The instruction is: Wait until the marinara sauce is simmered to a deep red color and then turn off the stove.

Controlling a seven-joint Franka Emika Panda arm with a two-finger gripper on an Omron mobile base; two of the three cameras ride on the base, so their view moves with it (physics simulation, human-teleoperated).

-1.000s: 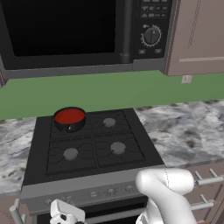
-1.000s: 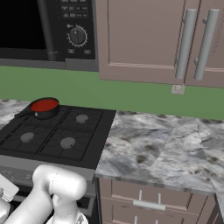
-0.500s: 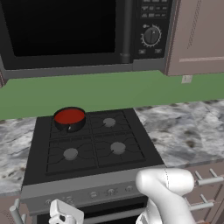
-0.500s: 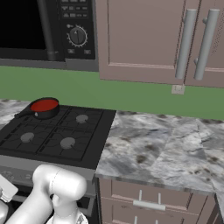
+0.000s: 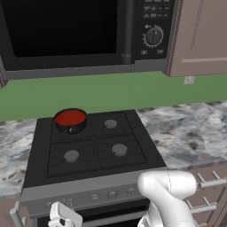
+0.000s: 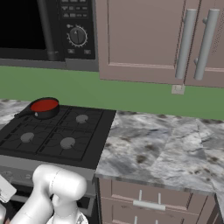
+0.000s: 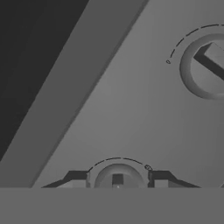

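Note:
The marinara sauce [image 5: 70, 117] is a deep red flat surface in a small black pot [image 5: 71, 127] on the back left burner of the stove [image 5: 95, 150]; it also shows as sauce [image 6: 44, 105] in the right base view. My gripper [image 5: 63, 218] is low at the stove's grey front panel, left of centre. In the hand view my gripper [image 7: 118, 180] is open around a round knob [image 7: 117, 171], one dark fingertip on each side. A second knob [image 7: 209, 65] sits further along the panel.
A black microwave [image 5: 80, 31] with a dial hangs above the stove. Marble counter [image 6: 162, 148] runs to the right, with drawers [image 6: 144, 205] below and wall cabinets [image 6: 153, 39] above. My white arm [image 5: 166, 195] stands in front of the stove's right corner.
The hand has barely shifted at the front panel. The pot and the sauce look the same.

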